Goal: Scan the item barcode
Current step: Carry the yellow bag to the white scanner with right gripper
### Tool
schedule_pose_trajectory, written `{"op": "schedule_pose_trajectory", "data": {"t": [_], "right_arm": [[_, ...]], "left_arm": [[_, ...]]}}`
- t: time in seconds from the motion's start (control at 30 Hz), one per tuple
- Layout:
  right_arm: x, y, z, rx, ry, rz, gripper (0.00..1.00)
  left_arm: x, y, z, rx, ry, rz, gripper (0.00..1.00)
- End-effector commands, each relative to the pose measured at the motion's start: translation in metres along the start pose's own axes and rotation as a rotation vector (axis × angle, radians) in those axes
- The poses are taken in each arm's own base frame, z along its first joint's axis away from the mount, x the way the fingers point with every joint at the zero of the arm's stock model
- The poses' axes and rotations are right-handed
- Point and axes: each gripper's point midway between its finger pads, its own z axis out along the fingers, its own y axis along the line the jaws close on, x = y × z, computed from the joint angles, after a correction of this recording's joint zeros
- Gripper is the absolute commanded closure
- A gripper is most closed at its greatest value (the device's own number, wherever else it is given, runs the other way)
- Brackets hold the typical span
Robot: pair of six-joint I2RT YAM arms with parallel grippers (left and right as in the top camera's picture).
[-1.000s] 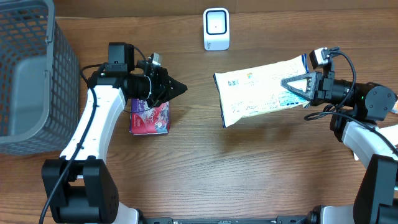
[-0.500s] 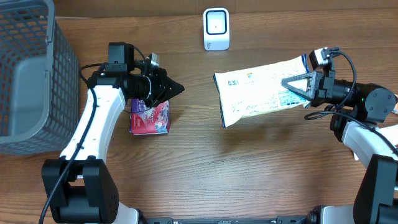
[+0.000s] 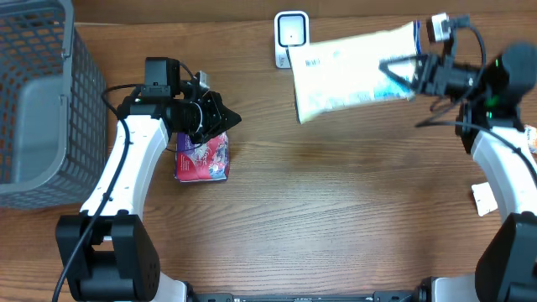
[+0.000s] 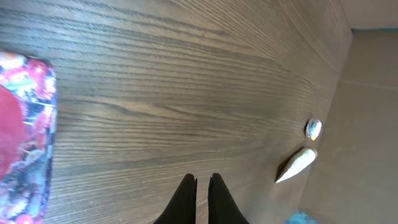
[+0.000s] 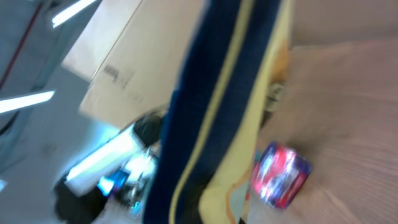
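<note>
The item, a large white printed bag (image 3: 352, 71), hangs in the air at the back of the table, its left edge over the white scanner (image 3: 290, 32). My right gripper (image 3: 389, 66) is shut on the bag's right end. In the right wrist view the bag (image 5: 224, 93) is a blue and yellow blur that hides the fingers. My left gripper (image 3: 236, 120) is shut with nothing in it, hovering well above the table, beside a red and purple packet (image 3: 202, 159). The left wrist view shows its fingertips (image 4: 188, 184) nearly together over bare wood, with the packet (image 4: 22, 137) at the left edge.
A grey mesh basket (image 3: 33, 101) fills the left side of the table. A small white tag (image 3: 482, 199) lies near the right arm. The red and purple packet (image 5: 280, 174) also shows, blurred, in the right wrist view.
My right gripper has carried the bag toward the back of the table, so it now overlaps the scanner. My left gripper has drawn back slightly to the left.
</note>
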Motion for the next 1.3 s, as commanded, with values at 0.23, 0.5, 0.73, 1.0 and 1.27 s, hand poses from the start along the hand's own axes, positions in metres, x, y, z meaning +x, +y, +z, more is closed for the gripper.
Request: {"op": "schedule_pose_trajectory", "data": {"t": [0.23,0.5,0.73,1.0,1.27], "right_arm": [[-0.107,-0.033,-0.039,0.858,-0.202,-0.547,0.96],[-0.094,-0.032,-0.005,1.24,0.137,-1.01,0.96],[-0.075,-0.082,0.049,1.297,0.347,-1.183,0.96],[-0.091,-0.123,0.087,1.424,0.367,-1.38,0.96],[-0.063,-0.143,0.137,1.348,0.402,-1.446,0.96]], "left_arm": [[-0.009,0.013,-0.007,-0.027,-0.034,0.056,0.96],[-0.015,0.024,-0.007,-0.089,-0.067,0.056,0.96],[-0.019,0.03,-0.009,-0.125,-0.082,0.115,0.96],[-0.033,0.056,-0.019,-0.248,-0.14,0.14,0.96],[-0.043,0.075,-0.028,-0.367,-0.192,0.135,0.96]]}}
